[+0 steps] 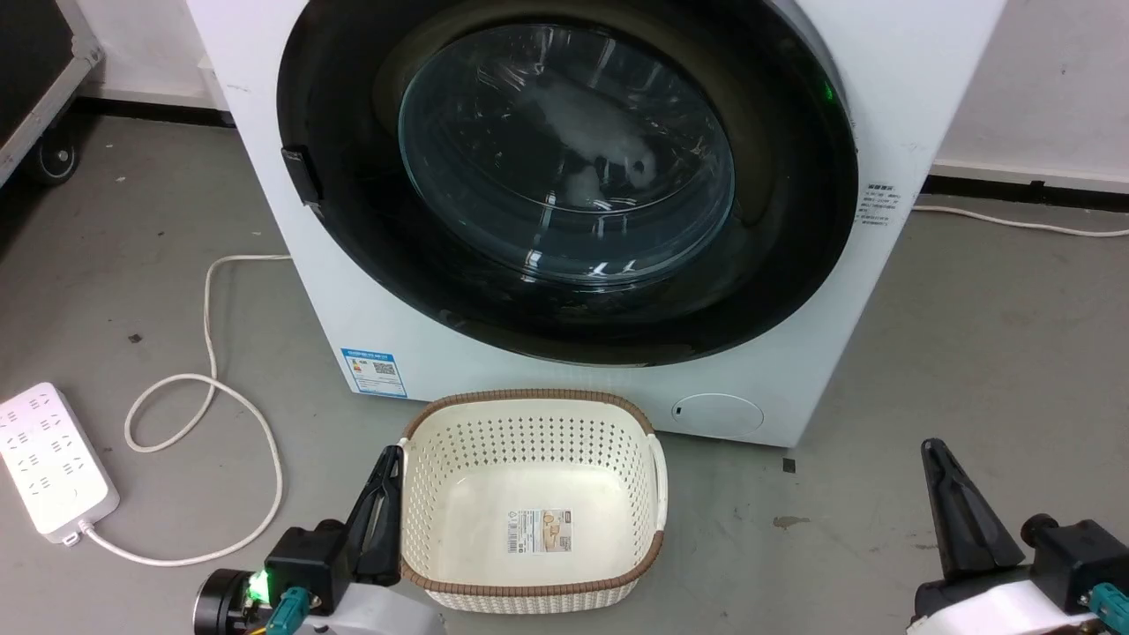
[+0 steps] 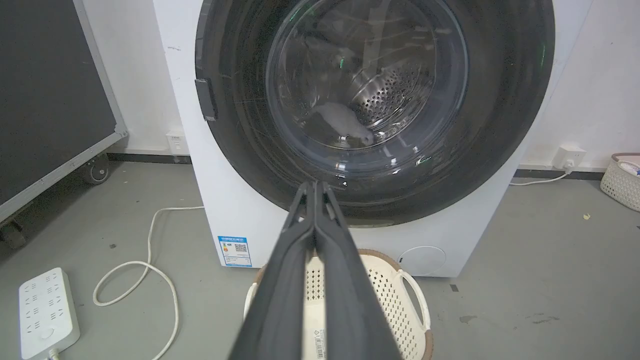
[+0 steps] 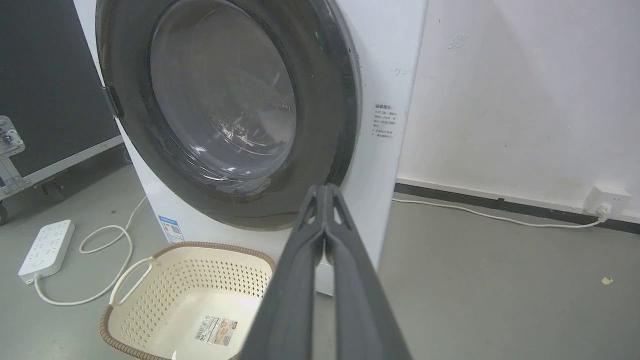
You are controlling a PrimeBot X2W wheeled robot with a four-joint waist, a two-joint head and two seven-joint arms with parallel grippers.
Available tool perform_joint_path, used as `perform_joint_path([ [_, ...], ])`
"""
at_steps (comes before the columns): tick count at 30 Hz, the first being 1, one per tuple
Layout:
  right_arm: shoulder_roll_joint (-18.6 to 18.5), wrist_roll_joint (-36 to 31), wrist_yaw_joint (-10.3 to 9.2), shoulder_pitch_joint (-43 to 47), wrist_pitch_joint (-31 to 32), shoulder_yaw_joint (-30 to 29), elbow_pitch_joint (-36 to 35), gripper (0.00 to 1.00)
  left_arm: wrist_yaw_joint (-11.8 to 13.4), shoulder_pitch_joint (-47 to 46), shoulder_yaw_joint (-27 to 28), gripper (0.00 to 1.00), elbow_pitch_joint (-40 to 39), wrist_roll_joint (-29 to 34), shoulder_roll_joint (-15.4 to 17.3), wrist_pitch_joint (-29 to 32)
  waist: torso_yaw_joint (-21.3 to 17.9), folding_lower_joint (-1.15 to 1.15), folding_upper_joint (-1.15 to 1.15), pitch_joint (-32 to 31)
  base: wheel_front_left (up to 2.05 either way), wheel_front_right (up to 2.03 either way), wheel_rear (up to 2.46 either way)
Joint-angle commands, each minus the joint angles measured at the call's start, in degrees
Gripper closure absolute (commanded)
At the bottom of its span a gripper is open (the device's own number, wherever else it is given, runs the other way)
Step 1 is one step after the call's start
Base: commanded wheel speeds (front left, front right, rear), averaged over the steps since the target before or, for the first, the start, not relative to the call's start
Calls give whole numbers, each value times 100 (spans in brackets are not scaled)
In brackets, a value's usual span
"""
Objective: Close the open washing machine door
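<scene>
As it lies shut, washing machine door (image 1: 569, 176) glossy black, clear-centred.

I read grey floor (image 1: 970, 353) bearing the washing machine (image 1: 547, 375), a cream basket (image 1: 529, 441) just before it, power strip (image 1: 48, 463), looped cable (image 1: 209, 309).

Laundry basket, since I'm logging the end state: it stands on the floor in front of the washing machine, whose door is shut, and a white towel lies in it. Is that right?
Not quite. The laundry basket holds no towel: the head view shows only a label stuck to its bare bottom. The rest stands: it is on the floor in front of the washing machine, whose door looks shut.
</scene>
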Motion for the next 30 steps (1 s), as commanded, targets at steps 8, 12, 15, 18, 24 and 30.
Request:
perform_joint_path([
  [8, 27, -73, -2, -48, 128, 56, -61, 100, 30, -1, 74, 100, -70, 77, -1, 121, 5, 0, 0, -12, 0, 0, 0],
  [12, 30, -84, -2, -54, 175, 74, -71, 100, 35, -1, 96, 100, -91, 93, -2, 167, 7, 0, 0, -17, 0, 0, 0],
  [15, 33, -92, -2, -59, 210, 87, -79, 100, 38, -1, 112, 100, -107, 106, -2, 203, 8, 0, 0, -21, 0, 0, 0],
  [18, 36, -101, -2, -64, 245, 101, -87, 100, 42, -1, 129, 100, -123, 118, -2, 238, 10, 0, 0, -25, 0, 0, 0],
  [24, 41, -118, -3, -73, 316, 128, -102, 100, 49, -2, 161, 100, -154, 143, -3, 308, 13, 0, 0, -33, 0, 0, 0],
  [30, 47, -134, -3, -83, 387, 155, -118, 100, 56, -2, 194, 100, -186, 167, -4, 378, 16, 0, 0, -42, 0, 0, 0],
])
